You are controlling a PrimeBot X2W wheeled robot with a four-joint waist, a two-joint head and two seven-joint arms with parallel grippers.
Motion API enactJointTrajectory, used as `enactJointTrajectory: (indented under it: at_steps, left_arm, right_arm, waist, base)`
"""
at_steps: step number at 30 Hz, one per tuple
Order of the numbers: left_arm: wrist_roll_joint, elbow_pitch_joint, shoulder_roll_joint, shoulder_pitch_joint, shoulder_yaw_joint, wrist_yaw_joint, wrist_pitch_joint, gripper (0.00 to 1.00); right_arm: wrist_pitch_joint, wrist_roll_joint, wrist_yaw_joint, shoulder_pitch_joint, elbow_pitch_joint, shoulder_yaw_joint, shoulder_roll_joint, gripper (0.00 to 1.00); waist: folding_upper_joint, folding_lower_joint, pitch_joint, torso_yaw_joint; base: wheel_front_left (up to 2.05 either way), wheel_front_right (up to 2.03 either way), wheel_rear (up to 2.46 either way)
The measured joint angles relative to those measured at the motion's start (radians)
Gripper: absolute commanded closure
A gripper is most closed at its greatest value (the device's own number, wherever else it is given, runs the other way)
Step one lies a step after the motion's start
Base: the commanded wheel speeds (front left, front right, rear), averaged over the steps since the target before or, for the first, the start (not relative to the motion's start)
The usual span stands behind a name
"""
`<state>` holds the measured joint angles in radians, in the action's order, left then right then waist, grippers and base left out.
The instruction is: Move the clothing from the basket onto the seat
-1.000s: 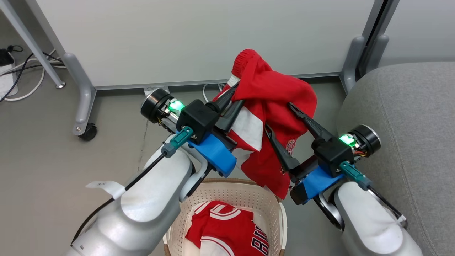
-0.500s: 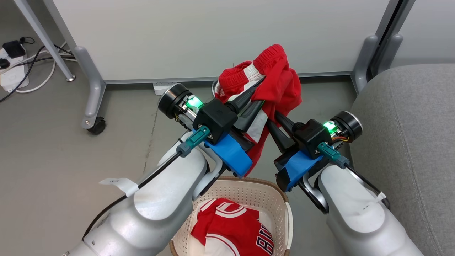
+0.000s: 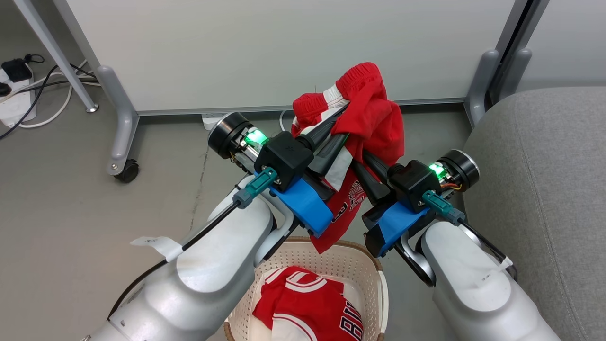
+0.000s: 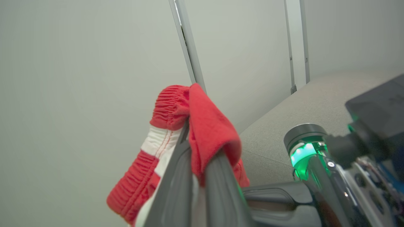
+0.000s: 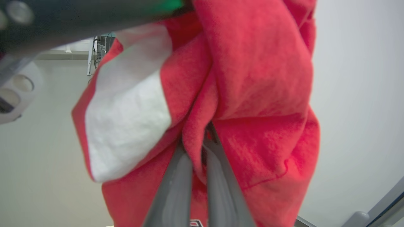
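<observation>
My left jaws and right jaws are both clamping shut on the red shorts (image 3: 374, 118), which are hanging over the far rim of the basket (image 3: 293, 258). A red jersey (image 3: 303, 303) is lying inside. The seat (image 3: 544, 199) is presenting its rounded edge near my right. A white partition (image 3: 284, 52) is blocking ahead; bare floor (image 3: 71, 203) is opening leftward.

Through the head view I see two smooth silver-white shells, the left forearm (image 3: 213, 279) at lower left and the right forearm (image 3: 468, 289) at lower right. Each wrist carries a blue bracket (image 3: 303, 206), a black block (image 3: 284, 158), a teal connector (image 3: 253, 187) feeding a black cable (image 3: 189, 244) tagged with a white label (image 3: 156, 244), and a green light (image 3: 255, 137). The left gripper (image 4: 202, 138) and the right gripper (image 5: 199, 142) have long, tapered dark grey fingers (image 5: 176, 189).
</observation>
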<state>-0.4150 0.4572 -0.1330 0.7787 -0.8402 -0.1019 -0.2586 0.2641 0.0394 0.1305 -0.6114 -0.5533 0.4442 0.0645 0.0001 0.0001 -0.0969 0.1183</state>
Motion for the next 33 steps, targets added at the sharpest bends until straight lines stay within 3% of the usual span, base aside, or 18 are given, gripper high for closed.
enactJointTrajectory:
  at_steps: [18, 19, 20, 33]
  left_arm:
    - [-0.005, 0.02, -0.002, -0.002, -0.002, 0.004, -0.003, 1.0]
    - [-0.006, 0.023, -0.003, -0.002, -0.002, 0.005, -0.003, 0.6]
    - [-0.006, 0.027, -0.002, -0.002, -0.002, 0.01, -0.003, 0.0]
    - [0.005, 0.019, -0.028, -0.04, 0.008, 0.032, -0.003, 0.0]
  right_arm:
    - [0.0, 0.02, 0.0, 0.006, 0.01, 0.014, 0.004, 1.0]
    - [0.0, 0.023, 0.0, 0.006, 0.011, 0.014, 0.004, 1.0]
    - [0.0, 0.026, 0.0, 0.007, 0.012, 0.013, 0.004, 1.0]
    - [0.0, 0.058, 0.0, 0.056, 0.074, -0.088, -0.008, 1.0]
  waist:
    - [0.0, 0.0, 0.008, -0.005]
    - [0.0, 0.0, 0.01, -0.006]
    - [-0.0001, 0.0, 0.011, -0.007]
    - [0.0, -0.0001, -0.004, -0.026]
  base:
    - [0.0, 0.0, 0.0]
    - [0.0, 0.0, 0.0]
    - [0.0, 0.0, 0.0]
    - [0.0, 0.0, 0.0]
